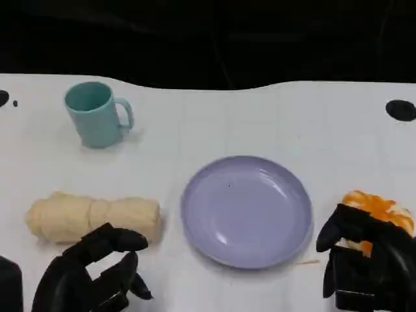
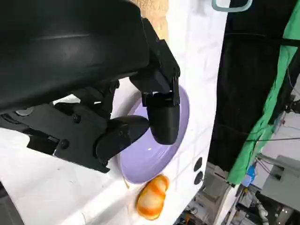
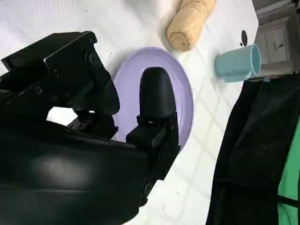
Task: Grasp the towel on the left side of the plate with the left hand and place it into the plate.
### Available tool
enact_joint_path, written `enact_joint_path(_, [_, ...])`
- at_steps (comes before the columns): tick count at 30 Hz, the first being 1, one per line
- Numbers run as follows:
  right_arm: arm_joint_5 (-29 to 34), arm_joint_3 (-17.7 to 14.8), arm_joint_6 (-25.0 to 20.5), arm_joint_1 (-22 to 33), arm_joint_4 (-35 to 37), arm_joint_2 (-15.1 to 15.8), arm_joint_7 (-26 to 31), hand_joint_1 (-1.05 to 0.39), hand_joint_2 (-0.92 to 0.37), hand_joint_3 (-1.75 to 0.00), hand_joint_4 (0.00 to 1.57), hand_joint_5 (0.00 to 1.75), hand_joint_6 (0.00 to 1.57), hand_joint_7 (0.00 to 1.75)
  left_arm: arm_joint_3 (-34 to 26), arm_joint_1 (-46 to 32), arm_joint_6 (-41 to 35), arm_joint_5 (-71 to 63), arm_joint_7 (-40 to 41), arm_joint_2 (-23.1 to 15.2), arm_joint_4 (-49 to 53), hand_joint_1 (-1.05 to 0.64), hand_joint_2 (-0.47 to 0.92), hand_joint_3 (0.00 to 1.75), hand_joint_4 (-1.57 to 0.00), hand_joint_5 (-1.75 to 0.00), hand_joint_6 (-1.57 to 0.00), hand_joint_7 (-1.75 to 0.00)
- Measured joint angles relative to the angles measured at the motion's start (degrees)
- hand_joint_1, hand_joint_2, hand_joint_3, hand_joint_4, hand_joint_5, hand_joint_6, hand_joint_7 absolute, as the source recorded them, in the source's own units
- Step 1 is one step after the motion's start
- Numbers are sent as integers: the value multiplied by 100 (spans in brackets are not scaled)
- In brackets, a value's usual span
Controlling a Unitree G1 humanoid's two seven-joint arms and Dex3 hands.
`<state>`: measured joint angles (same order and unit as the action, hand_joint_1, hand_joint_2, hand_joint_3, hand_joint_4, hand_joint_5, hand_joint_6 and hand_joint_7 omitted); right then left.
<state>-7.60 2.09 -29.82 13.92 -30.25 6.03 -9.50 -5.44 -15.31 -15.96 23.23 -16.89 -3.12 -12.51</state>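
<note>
— What is the left hand point(image 1: 97, 270) doing right now?

— It is hovering over the white table point(image 1: 273, 117) with its fingers point(image 1: 120, 239) nearly closed and curved, gripping nothing. The rolled beige towel point(image 1: 94, 218) is lying just beyond those fingertips, on its side, with its length running across in front of the hand. From the head view I cannot tell whether the fingertips are touching it or sitting just short of it.

— And where is the plate sitting from that hand?

— The lavender plate point(image 1: 247, 211) is lying off to the hand's inner side, past the near end of the towel, and nothing is lying in it. In the left wrist view the plate point(image 2: 154, 154) is showing beyond the black fingers point(image 2: 161, 119).

— What is the right hand up to?

— The right hand point(image 1: 364, 260) is hanging at the plate's other side, fingers nearly closed and holding nothing. An orange-and-white object point(image 1: 380, 211) is sitting just beyond it, partly hidden by the fingers; I cannot tell what it is. In the right wrist view the towel point(image 3: 190, 23) is lying past the plate point(image 3: 185, 93), on the far side from that hand.

— Anything else lying around?

— A teal mug point(image 1: 97, 114) is standing upright well beyond the left hand, past the towel, handle pointing toward the plate's side.
</note>
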Motion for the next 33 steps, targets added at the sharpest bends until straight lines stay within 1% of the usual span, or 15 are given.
enact_joint_path(18, [1,0,-2,0,-46,0,-22,29,-65,-139,80,175,58,175,0,0,-1,0,1,0,-5,-22,69,85,-74,-168,-80,-130])
enact_joint_path(29, [5,1,-44,0,-62,1,15,30,-67,-136,78,175,57,175,-1,-1,28,-16,1,5,-2,-21,69,86,-73,-164,-79,-127])
enact_joint_path(32, [5,3,-76,0,-64,1,22,30,-68,-135,77,175,57,175,-10,-1,171,-49,1,6,6,-21,67,87,-71,-152,-84,-106])
enact_joint_path(33, [5,4,-76,0,-64,1,22,30,-68,-134,77,175,57,175,-17,-1,218,-57,1,6,12,-23,65,88,-71,-147,-87,-92])
